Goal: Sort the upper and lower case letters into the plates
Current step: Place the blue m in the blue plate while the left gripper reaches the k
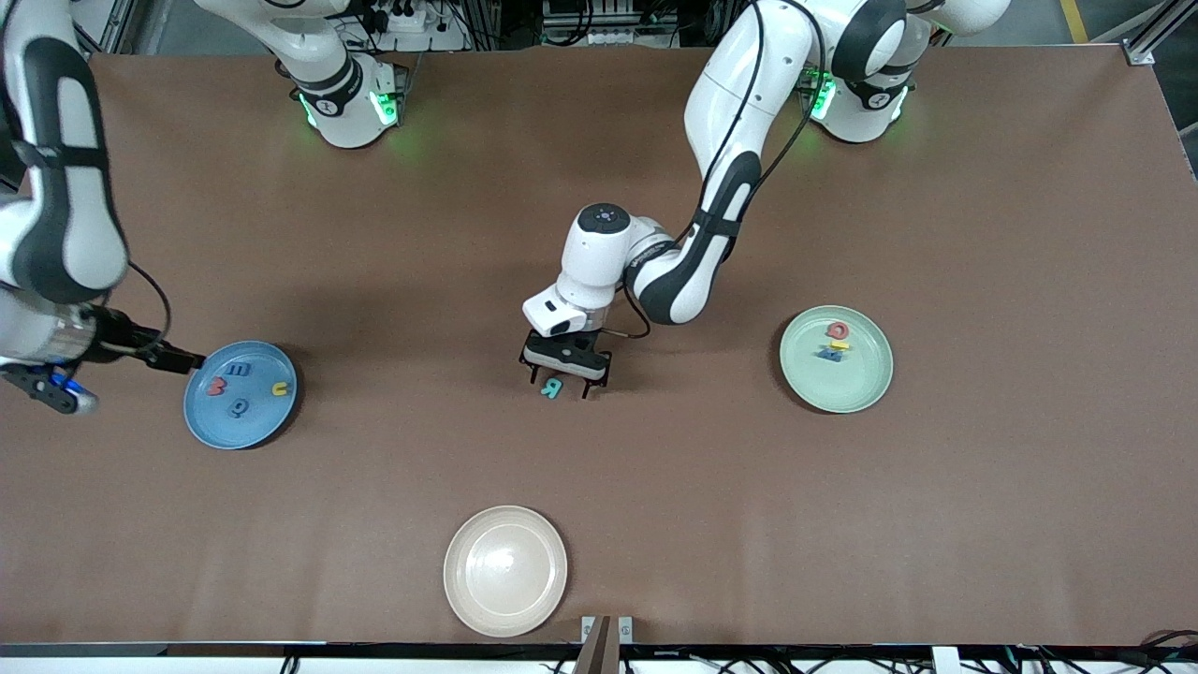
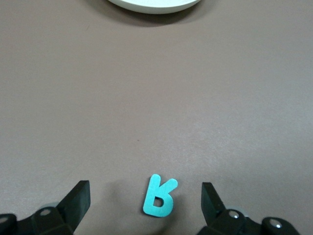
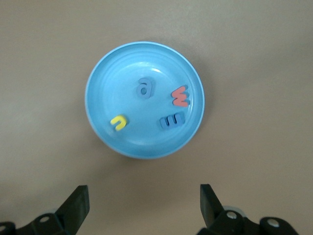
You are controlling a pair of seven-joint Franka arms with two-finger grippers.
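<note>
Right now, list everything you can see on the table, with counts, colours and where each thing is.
blue plate: one, sky blue, toward the right arm's end; holds four letters, blue, red, blue, yellow.
green plate: one, pale mint, toward the left arm's end; holds a small cluster of letters, red, yellow, blue.
teal letter: one, on the table mid-way.
cream plate: one, nearest the front camera.
left end effector: open, astride the teal letter.
right end effector: open, beside the blue plate.

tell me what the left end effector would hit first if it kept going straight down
Likely the table top on either side of the teal letter, which lies on the table between the open fingers of the left end effector.
</note>
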